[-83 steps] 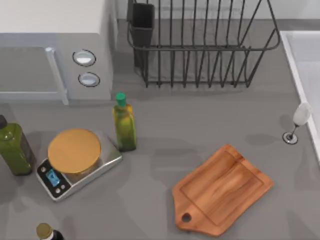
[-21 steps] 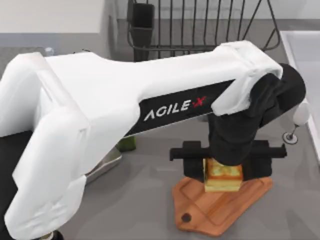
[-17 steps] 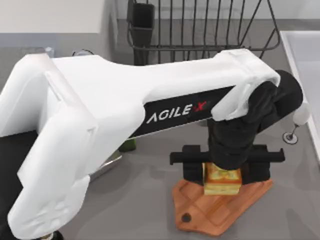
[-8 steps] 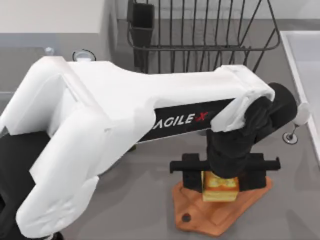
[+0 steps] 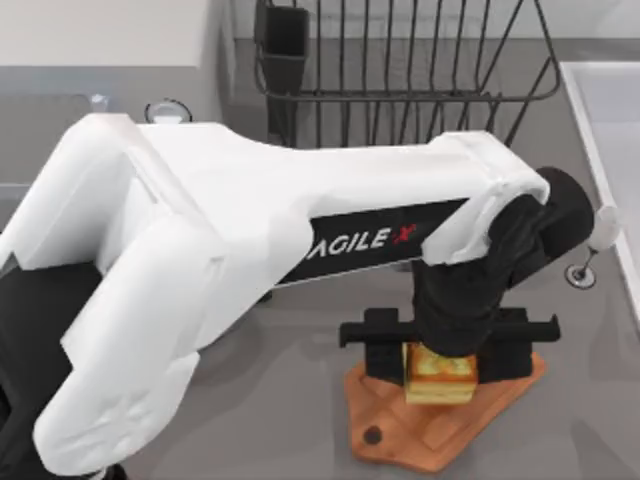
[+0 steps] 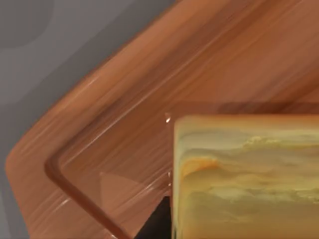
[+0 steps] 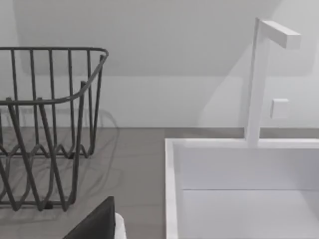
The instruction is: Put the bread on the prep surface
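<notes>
The bread [image 5: 438, 378], a golden-yellow chunk with a browner crust, sits low over the reddish-brown wooden prep surface [image 5: 400, 440] at the front right of the table. My left gripper [image 5: 442, 352] reaches down from above and is shut on the bread, one black finger on each side. In the left wrist view the bread [image 6: 244, 174] looms close against the board's grooved rim [image 6: 65, 174], its underside at or just above the wood. My right arm is parked off to the right, its wrist camera facing the back wall.
A dark wire dish rack [image 5: 400, 80] stands at the back, and a white sink [image 5: 610, 110] runs along the right edge. A wine glass [image 5: 598, 240] stands just right of the left wrist. My big white left arm covers the table's left and middle.
Over the last seconds my left arm came in and lowered the bread toward the board. In the last half second it has barely moved.
</notes>
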